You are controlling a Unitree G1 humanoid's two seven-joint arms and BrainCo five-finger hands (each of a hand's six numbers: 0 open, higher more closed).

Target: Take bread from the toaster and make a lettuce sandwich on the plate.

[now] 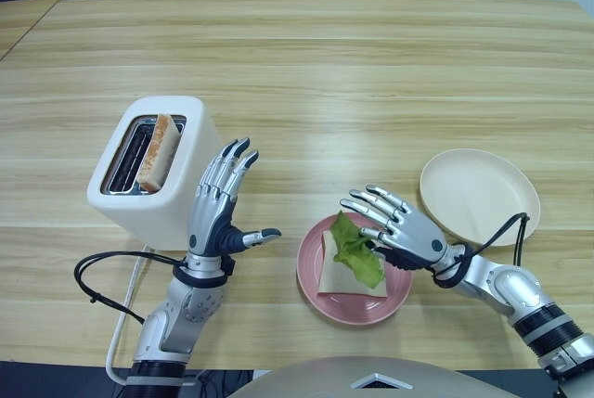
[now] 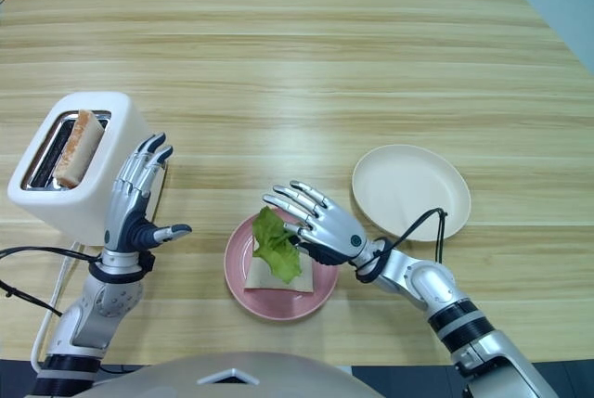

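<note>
Low in the centre, lettuce [image 1: 358, 251] lies on a bread slice [image 1: 338, 279] on the pink plate [image 1: 314, 294]. The right hand [image 1: 408, 236] touches the leaf, but I cannot tell if it grips. At left, the open left hand [image 1: 215, 208] stands beside the toaster [image 1: 181, 134], which holds toast [image 1: 160, 152].

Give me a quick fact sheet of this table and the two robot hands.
Toaster: white, on the robot's left, one bread slice standing in a slot
Pink plate: holds a second bread slice with lettuce on top
Cream plate: on the table, right of the pink plate
Left robot hand: open, fingers up, beside the toaster
Right robot hand: fingers spread over the pink plate's right edge, next to the lettuce
Sandwich: top slice not yet added
</note>
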